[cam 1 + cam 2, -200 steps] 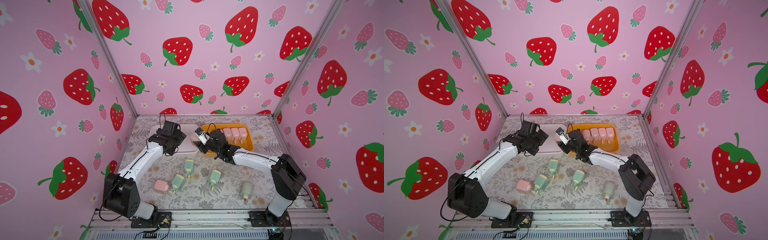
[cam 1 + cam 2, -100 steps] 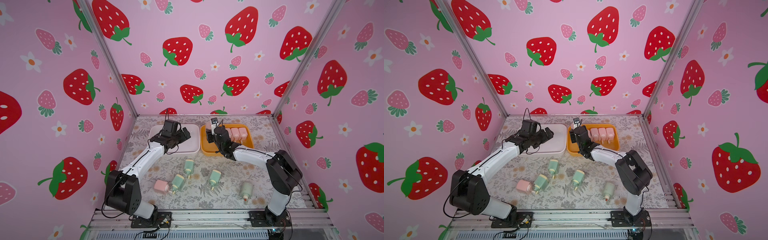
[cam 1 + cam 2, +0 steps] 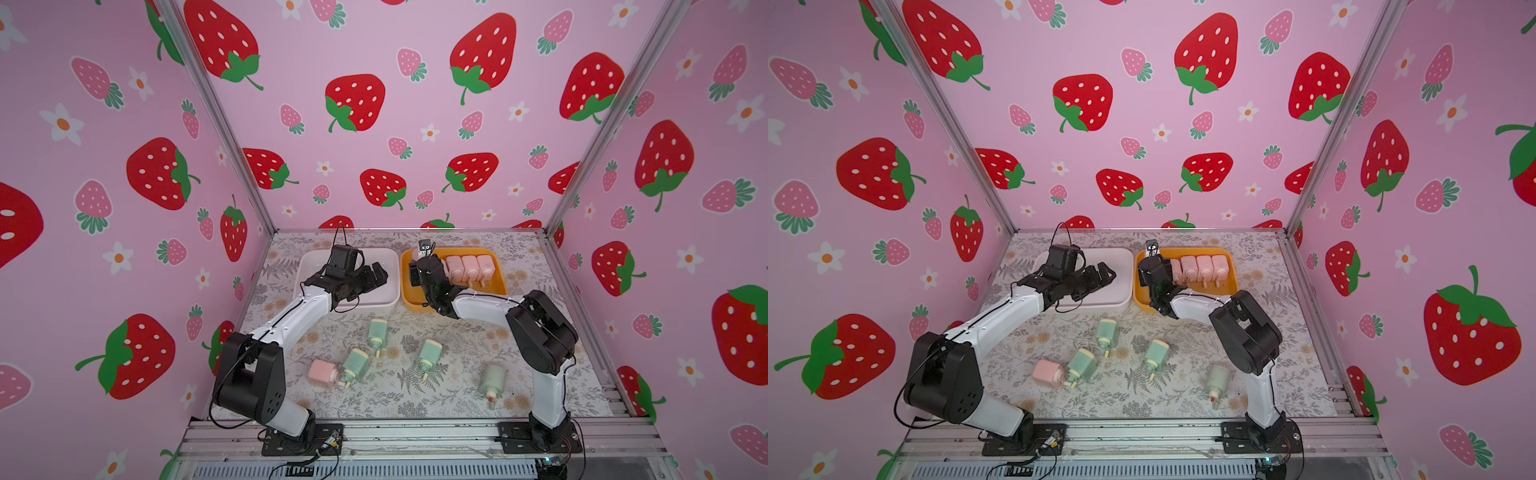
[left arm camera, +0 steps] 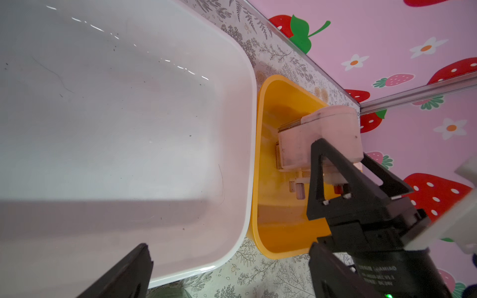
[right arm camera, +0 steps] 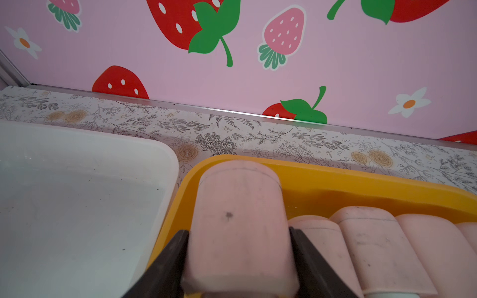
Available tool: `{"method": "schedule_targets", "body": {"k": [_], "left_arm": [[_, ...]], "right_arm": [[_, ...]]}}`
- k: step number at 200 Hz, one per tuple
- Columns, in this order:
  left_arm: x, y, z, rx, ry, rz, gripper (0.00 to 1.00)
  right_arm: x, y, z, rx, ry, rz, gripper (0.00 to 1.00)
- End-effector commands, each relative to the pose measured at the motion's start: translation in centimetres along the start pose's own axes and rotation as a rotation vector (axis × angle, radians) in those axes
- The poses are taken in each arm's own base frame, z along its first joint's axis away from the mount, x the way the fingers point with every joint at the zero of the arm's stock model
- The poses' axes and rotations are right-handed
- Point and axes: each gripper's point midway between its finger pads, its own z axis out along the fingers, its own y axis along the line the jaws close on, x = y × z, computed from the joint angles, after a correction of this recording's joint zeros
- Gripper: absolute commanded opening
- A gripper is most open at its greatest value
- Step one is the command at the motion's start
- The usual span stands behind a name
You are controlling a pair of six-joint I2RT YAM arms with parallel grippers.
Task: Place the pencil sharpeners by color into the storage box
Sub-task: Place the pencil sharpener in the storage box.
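Looking down in both top views, the left gripper hangs over the white storage box with its jaws spread wide and nothing between them. The right gripper reaches over the left end of the orange storage box, which stands just beside the white one. The gripper's own body hides most of what it carries. A row of pink sharpeners lies side by side in the orange storage box, touching one another. On the floral surface in front of the boxes lie four green sharpeners, one of them close to the white box. A loose pink sharpener lies just beside one of them.

In the left wrist view, the left gripper shows two dark fingers standing far apart over the white storage box, grasping nothing. Beyond them the right gripper clamps the held pink sharpener over the orange storage box. The sharpener's cream neck and crank knob point back toward the gripper's body.

In the right wrist view, the right gripper's black fingers press against both sides of the held pink sharpener. The jaws are parted only as far as its body is wide. It sits over the left end of the orange storage box, just beside the nearest sharpener of the row. Whether it rests on the box's floor I cannot tell.
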Motion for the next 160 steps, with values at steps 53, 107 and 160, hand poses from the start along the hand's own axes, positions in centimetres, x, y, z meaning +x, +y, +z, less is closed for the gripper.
{"method": "schedule_targets", "body": {"k": [53,107,160], "left_arm": [[1.6,0.2,1.6,0.042,0.070,-0.027,0.99],[1.9,0.1,1.6,0.051,0.082,-0.023,1.00],[2.2,0.3,1.8,0.050,0.094,-0.027,1.00]], "right_arm": [[-0.9,0.1,1.4,0.066,-0.026,0.035,0.16],[0.2,0.0,1.9,0.081,0.004,0.027,0.25],[1.6,0.2,2.3,0.081,0.033,0.040,0.32]]}}
